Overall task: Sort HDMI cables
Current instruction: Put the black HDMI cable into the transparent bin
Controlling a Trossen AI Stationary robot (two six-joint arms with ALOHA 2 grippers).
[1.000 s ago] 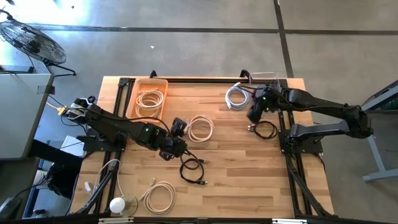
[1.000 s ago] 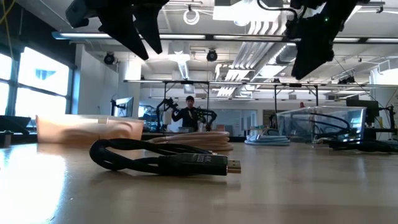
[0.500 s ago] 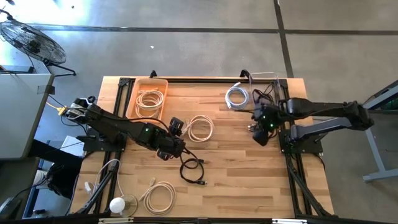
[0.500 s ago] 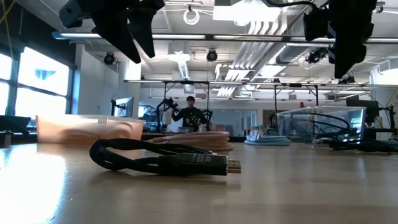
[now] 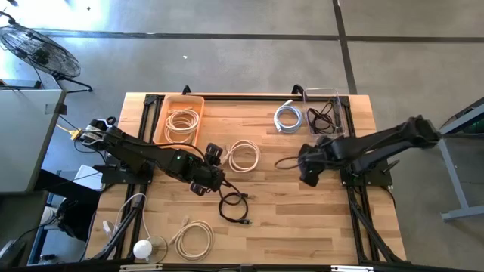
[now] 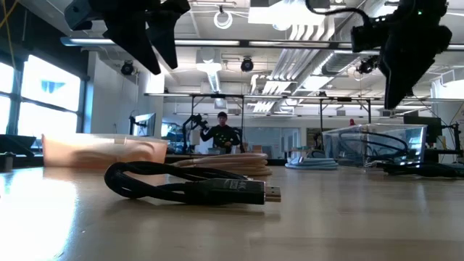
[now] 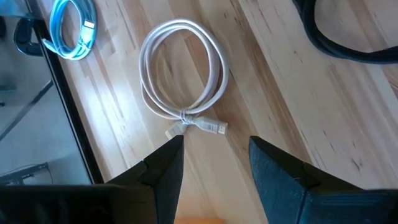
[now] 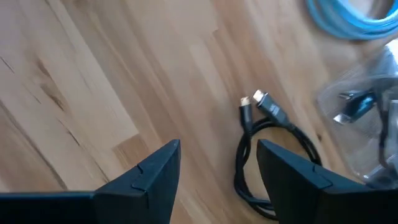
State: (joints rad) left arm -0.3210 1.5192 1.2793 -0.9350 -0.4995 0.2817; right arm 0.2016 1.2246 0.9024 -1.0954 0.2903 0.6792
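Observation:
My right gripper [image 5: 308, 171] hangs open, well above the table [image 6: 400, 69]. Its wrist view looks down on a thin black HDMI cable [image 8: 267, 109] lying coiled with both plugs together. My left gripper [image 5: 221, 168] is also open and raised [image 6: 138, 36]. It hovers just short of a cream coil [image 5: 243, 156] whose plugs [image 7: 214, 127] point toward its fingers. Another black cable [image 5: 234, 208] lies flat near the table's middle [image 6: 188, 187]. A light blue coil [image 5: 287, 117] rests by the far edge, and a second cream coil [image 5: 195, 238] by the near edge.
An orange tray [image 5: 162, 121] at the far left holds a cream coil. A clear box [image 5: 336, 102] at the far right holds black cables. A white round object [image 5: 144, 249] sits at the near edge. A person [image 6: 221, 130] stands far behind the table.
My right gripper has swung away from the clear box, toward the table's near edge and slightly left. It now hangs above the black cable beside the box. It has stayed raised above the table throughout.

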